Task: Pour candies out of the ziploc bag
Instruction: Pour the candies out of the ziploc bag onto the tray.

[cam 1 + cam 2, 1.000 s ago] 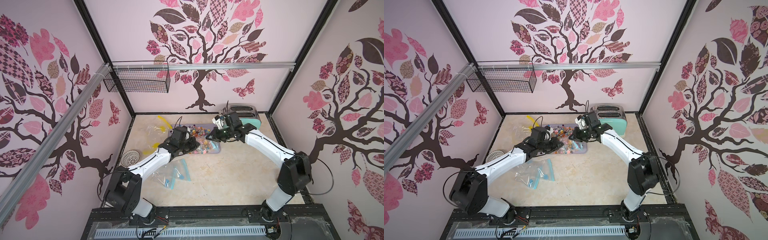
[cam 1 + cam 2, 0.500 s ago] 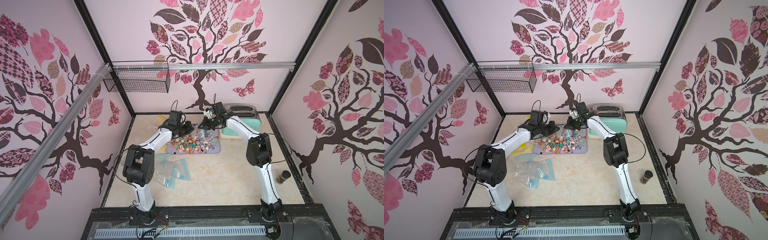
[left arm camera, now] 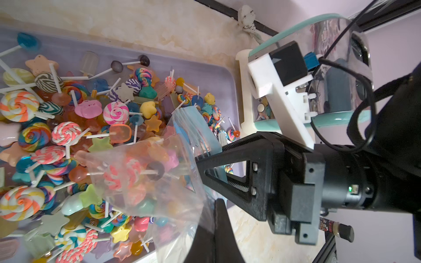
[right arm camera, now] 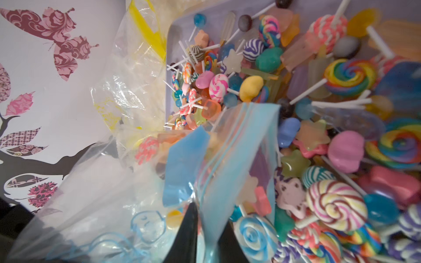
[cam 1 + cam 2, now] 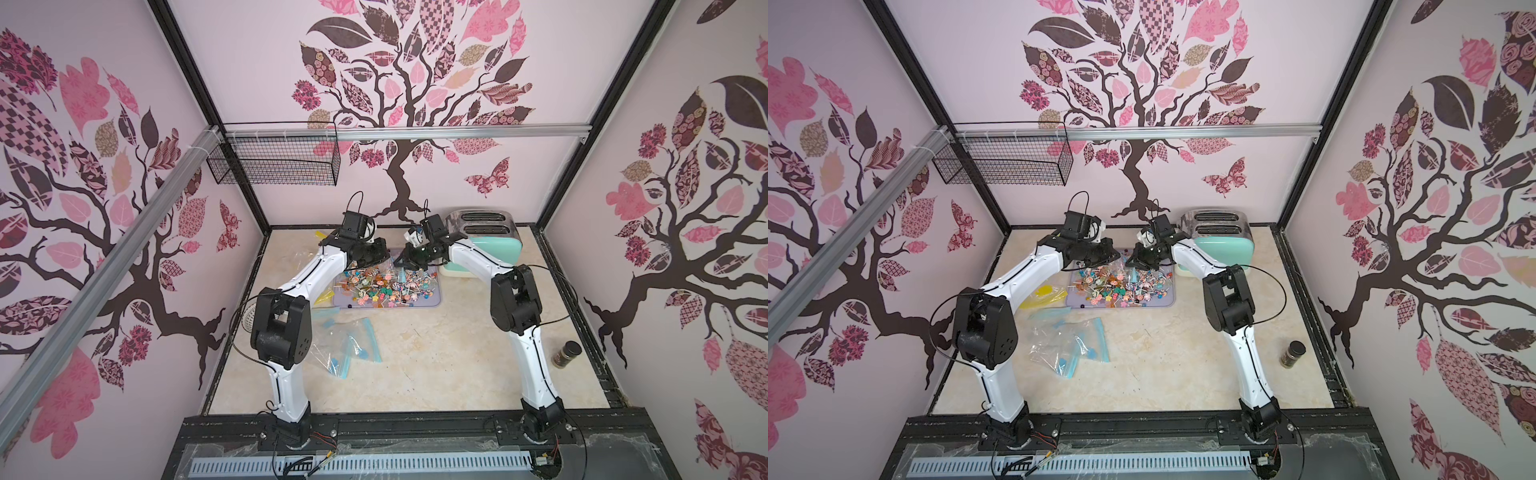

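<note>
- Mid-frame in both top views, the candies (image 5: pixel 386 286) (image 5: pixel 1125 286) are too small to tell apart.
- Right wrist view: the right gripper (image 4: pixel 209 219) is cut off by the frame edge; whether its jaws pinch the ziploc bag (image 4: pixel 230 159) is unclear.

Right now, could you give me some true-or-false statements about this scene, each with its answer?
1. Candies lie on the tray. True.
2. The toaster stands left of the tray. False: it stands at the tray's right side.
3. The left end effector pinches a bag. True.
4. The jar lies on its side. False: it stands upright.
5. The basket sits on the table. False: it hangs high on the wall.
</note>
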